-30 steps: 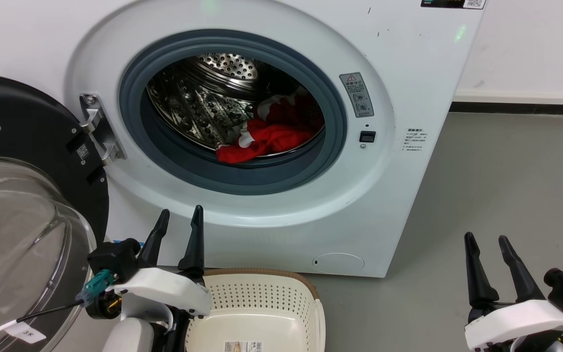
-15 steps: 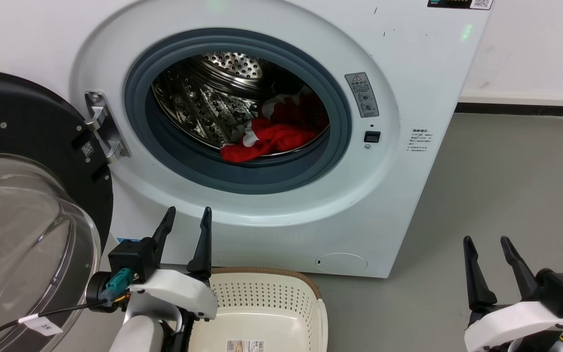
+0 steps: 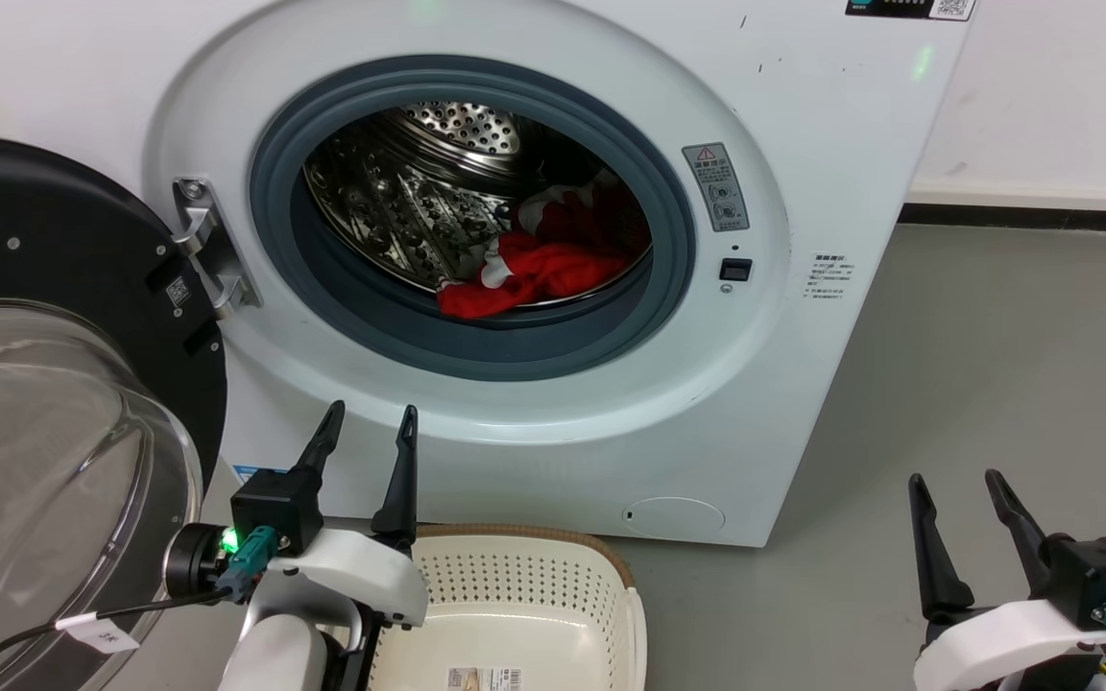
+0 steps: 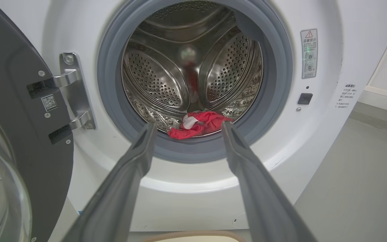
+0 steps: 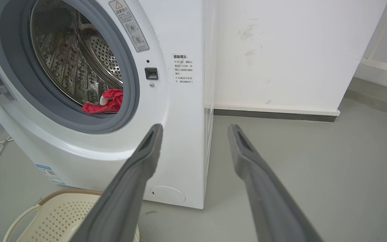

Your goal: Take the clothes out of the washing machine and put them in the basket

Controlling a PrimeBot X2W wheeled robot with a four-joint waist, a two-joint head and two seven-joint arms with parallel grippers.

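Your biggest landmark is the white front-loading washing machine (image 3: pixel 803 144), its round porthole open and ringed by a grey gasket (image 3: pixel 476 336). On your left the black-framed glass door (image 3: pixel 44 288) stands swung wide on its metal hinge (image 3: pixel 210 254), and its clear bowl bulges toward your left arm (it is the nearest obstacle on that side). On the grey floor (image 3: pixel 995 384), close against the foot of the machine, sits the cream perforated basket (image 3: pixel 515 581) with a paper label (image 3: pixel 482 679) on its bottom. The red garment (image 3: pixel 543 274) lies low in the steel drum (image 3: pixel 399 202), toward the front right and just behind the gasket lip, with a white patch showing. Your left gripper (image 3: pixel 372 411) hovers below the porthole by the basket's left end, fingers apart. In its wrist view the garment sits framed between them, beyond the gasket lip. Your right gripper (image 3: pixel 954 477) is well off to the right over the floor, past the machine's corner, its fingers likewise spread.
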